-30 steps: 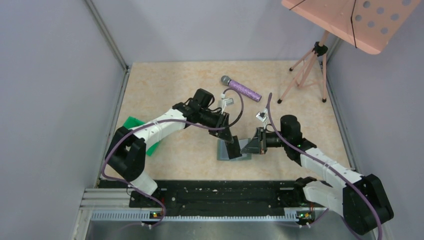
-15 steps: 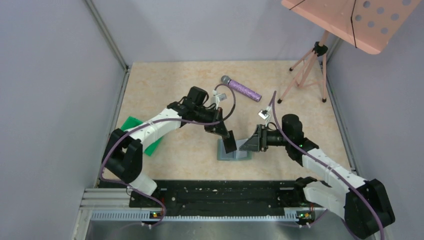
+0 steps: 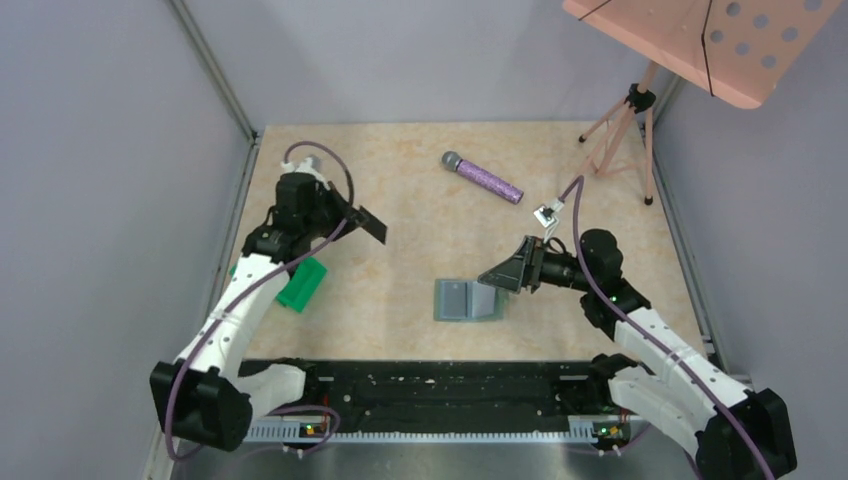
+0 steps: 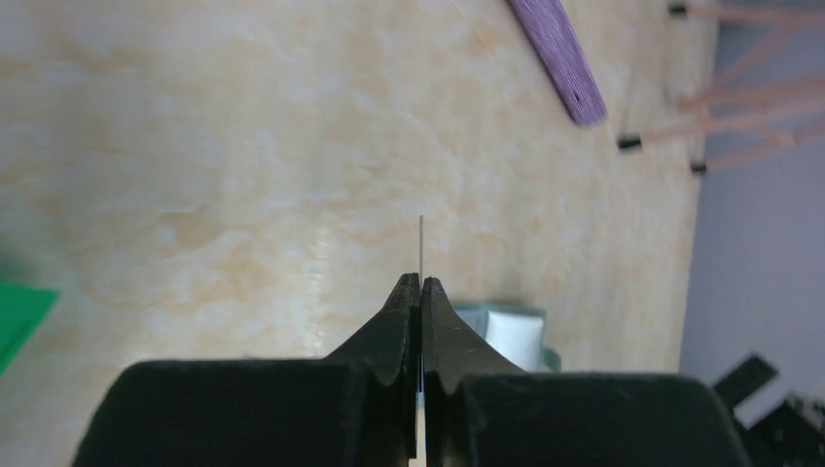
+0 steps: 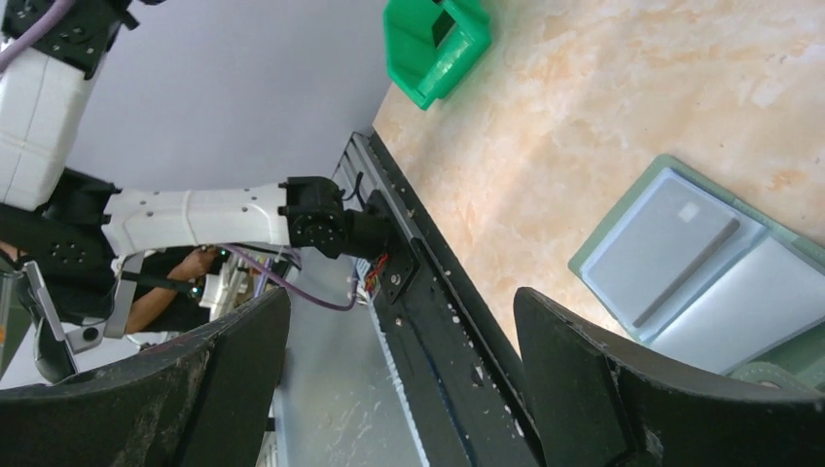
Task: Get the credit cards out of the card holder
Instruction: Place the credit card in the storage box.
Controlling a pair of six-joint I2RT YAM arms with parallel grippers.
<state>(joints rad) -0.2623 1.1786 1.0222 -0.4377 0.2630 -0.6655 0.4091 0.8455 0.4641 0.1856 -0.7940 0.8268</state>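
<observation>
The card holder (image 3: 467, 299) lies open and flat on the table's near middle, its pale blue-grey panels (image 5: 671, 248) facing up. My left gripper (image 3: 350, 214) hangs over the left part of the table, well away from the holder, shut on a dark credit card (image 3: 372, 227). In the left wrist view that card shows edge-on as a thin line (image 4: 420, 233) sticking out past the closed gripper (image 4: 420, 284). My right gripper (image 3: 503, 273) hovers just right of the holder, open and empty (image 5: 401, 302).
A green open box (image 3: 302, 284) sits at the left by the wall, below the left arm. A purple microphone (image 3: 485, 178) lies at the back centre. A pink music stand (image 3: 625, 120) occupies the back right corner. The black base rail (image 3: 440, 385) runs along the near edge.
My left arm has swung from the card holder far to the left, carrying the dark card. My right gripper has opened and drawn back a little to the right of the holder.
</observation>
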